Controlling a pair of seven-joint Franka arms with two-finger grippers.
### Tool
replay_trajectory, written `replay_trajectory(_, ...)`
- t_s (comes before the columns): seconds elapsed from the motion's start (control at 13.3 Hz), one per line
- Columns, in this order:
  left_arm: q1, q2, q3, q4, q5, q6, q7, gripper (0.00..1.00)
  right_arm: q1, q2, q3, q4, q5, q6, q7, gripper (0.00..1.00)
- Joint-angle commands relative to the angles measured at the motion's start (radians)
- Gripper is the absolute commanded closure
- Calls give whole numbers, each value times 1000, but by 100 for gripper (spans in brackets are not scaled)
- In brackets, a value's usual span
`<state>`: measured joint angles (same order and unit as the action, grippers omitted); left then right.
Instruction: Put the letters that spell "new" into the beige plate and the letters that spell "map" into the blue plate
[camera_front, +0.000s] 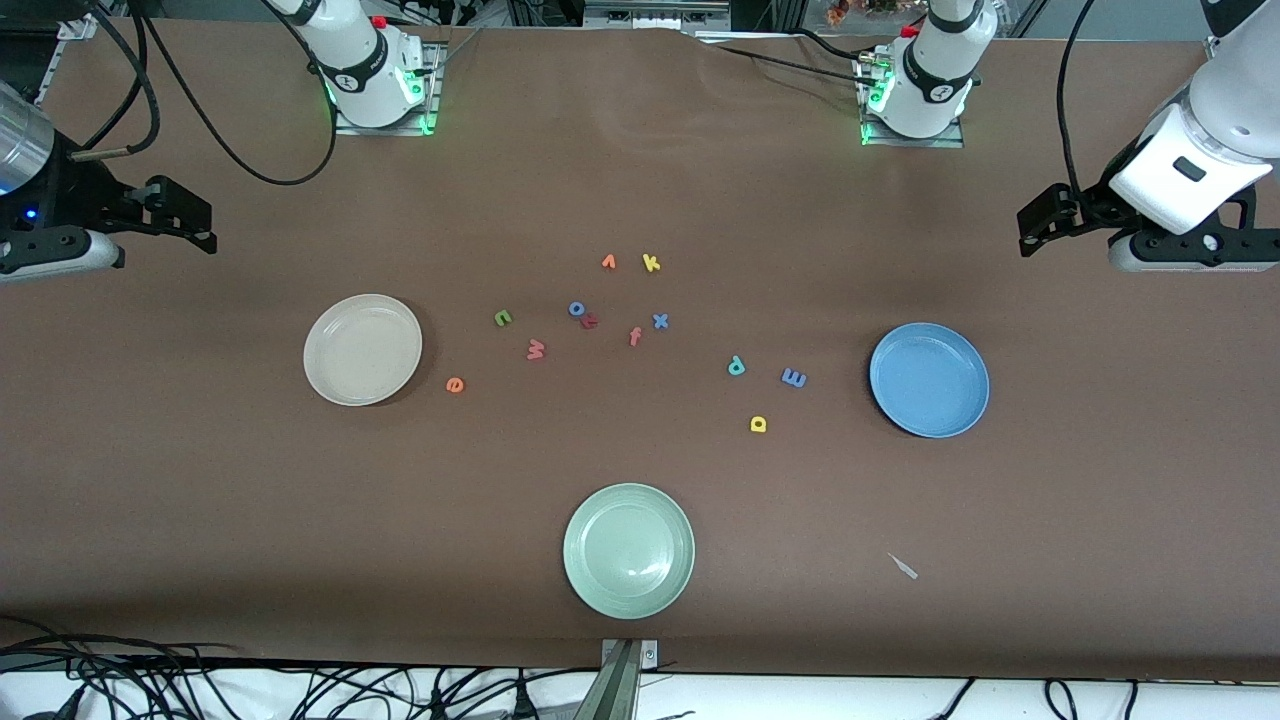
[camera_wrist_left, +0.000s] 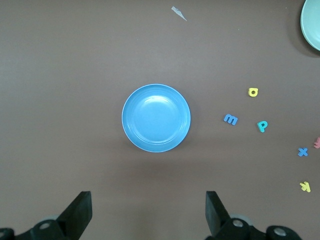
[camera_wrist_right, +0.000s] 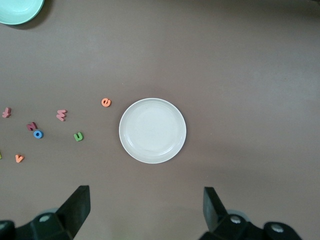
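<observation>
The empty beige plate (camera_front: 362, 350) (camera_wrist_right: 152, 130) lies toward the right arm's end of the table. Beside it are the orange e (camera_front: 455, 384) (camera_wrist_right: 105, 102), pinkish-red w (camera_front: 536, 349) (camera_wrist_right: 61, 114) and green n (camera_front: 503, 318) (camera_wrist_right: 78, 136). The empty blue plate (camera_front: 929, 380) (camera_wrist_left: 156, 118) lies toward the left arm's end, with the blue m (camera_front: 793, 377) (camera_wrist_left: 230, 119), teal p (camera_front: 736, 366) (camera_wrist_left: 262, 125) and yellow a (camera_front: 758, 424) (camera_wrist_left: 253, 92) beside it. My left gripper (camera_front: 1035, 230) (camera_wrist_left: 148, 200) hangs open high over the table by the blue plate. My right gripper (camera_front: 200, 228) (camera_wrist_right: 146, 197) hangs open high by the beige plate. Both hold nothing.
A pale green plate (camera_front: 628, 550) sits near the front edge. Mid-table lie an orange v (camera_front: 608, 262), yellow k (camera_front: 651, 263), blue o (camera_front: 577, 308), dark red letter (camera_front: 590, 321), salmon f (camera_front: 634, 337) and blue x (camera_front: 660, 321). A small pale scrap (camera_front: 904, 567) lies nearer the front camera than the blue plate.
</observation>
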<state>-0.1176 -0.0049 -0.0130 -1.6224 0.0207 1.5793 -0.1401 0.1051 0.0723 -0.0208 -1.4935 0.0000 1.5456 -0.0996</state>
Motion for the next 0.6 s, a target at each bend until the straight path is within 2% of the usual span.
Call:
replay_trajectory(0.0,1,5,5,18,-7,-18,17,0,-10,4,7,19,3,-15,-8,0)
replay_trajectory(0.53,-1,5,4,18,-7,-18,17,0,-10,4,7,19,5,-16,-2,0)
